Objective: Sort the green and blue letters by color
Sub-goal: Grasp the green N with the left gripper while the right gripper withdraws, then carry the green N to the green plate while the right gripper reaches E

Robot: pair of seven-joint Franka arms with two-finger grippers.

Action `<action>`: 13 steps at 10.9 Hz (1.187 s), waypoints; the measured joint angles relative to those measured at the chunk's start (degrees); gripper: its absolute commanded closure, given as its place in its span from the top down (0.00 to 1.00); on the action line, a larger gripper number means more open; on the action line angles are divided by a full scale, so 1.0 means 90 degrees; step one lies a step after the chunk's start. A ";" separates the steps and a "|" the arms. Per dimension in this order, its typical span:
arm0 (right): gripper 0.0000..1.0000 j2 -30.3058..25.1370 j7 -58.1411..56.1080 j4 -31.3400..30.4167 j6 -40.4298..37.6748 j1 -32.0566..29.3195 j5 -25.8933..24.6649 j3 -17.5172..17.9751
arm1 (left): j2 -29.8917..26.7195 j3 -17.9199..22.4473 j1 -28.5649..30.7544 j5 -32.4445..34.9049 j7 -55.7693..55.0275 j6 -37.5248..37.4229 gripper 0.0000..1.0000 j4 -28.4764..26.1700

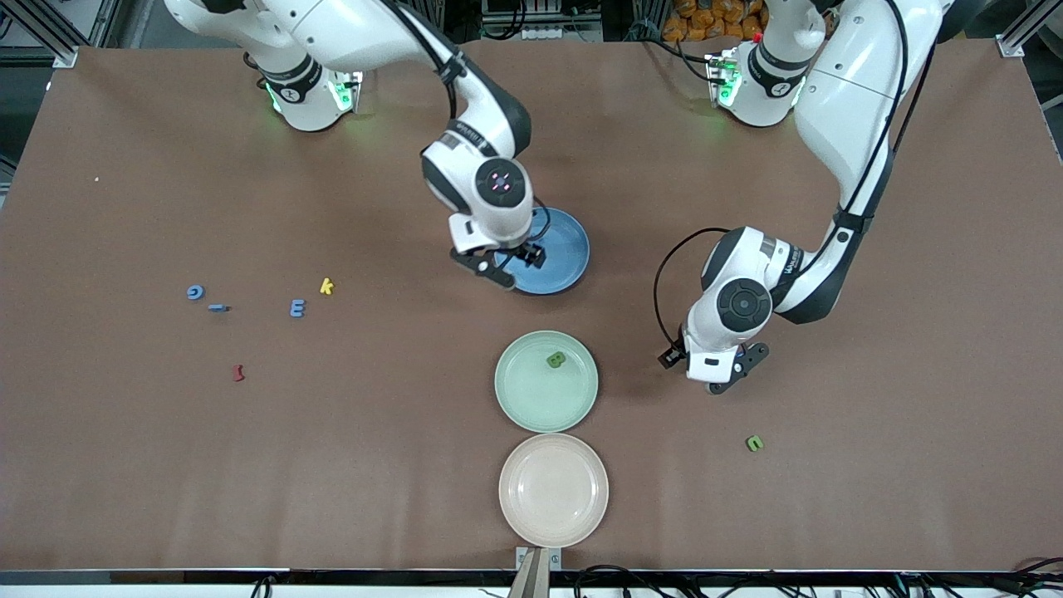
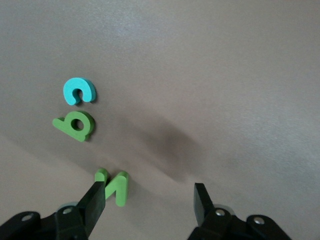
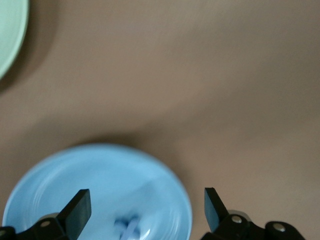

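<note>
Right gripper (image 1: 513, 264) open over glossy round blue plate (image 1: 565, 249).

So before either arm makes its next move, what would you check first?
1. Right tool open and empty over the blue plate: ok.
2. Blue letter lying in the blue plate: ok.
3. Left tool open and empty: ok.
4. Green N between the left tool's fingers: not ok, it lies beside one finger.
5. Green letter in the green plate: ok.
6. All blue letters sorted: not ok, the blue E lies on the table toward the right arm's end.
</note>
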 measured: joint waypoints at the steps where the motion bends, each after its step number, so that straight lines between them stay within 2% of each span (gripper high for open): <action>1: 1.00 -0.0001 -0.0234 0.0007 -0.0055 -0.0224 -0.0007 -0.0072 | -0.0005 0.0002 0.0026 0.0054 0.0000 0.0000 0.79 -0.0060; 4: 1.00 -0.0076 -0.1026 0.0044 -0.0180 -0.1100 -0.0229 -0.0172 | -0.0090 -0.0001 0.0109 0.0303 0.0000 0.0007 0.73 -0.0342; 8: 1.00 -0.0414 -0.3818 -0.0128 -0.0521 -0.2321 -0.0327 -0.0189 | -0.0175 -0.0015 0.0196 0.0315 0.0000 0.0460 0.69 -0.0703; 9: 1.00 -0.0455 -0.4312 -0.0277 -0.0512 -0.2586 -0.0508 -0.0189 | -0.0181 -0.0022 0.0196 0.0316 0.0000 0.0552 0.60 -0.0776; 10: 1.00 -0.0511 -0.4699 -0.0471 -0.0413 -0.2844 -0.0769 -0.0190 | -0.0187 -0.0026 0.0197 0.0316 0.0000 0.0588 0.58 -0.0800; 11: 1.00 -0.0589 -0.5050 -0.0728 -0.0125 -0.3105 -0.0921 -0.0189 | -0.0201 -0.0028 0.0197 0.0316 0.0000 0.0594 0.51 -0.0808; 13: 1.00 -0.0843 -0.5929 -0.1383 0.0587 -0.3666 -0.1006 -0.0191 | -0.0239 -0.0030 0.0198 0.0316 0.0000 0.0594 0.19 -0.0848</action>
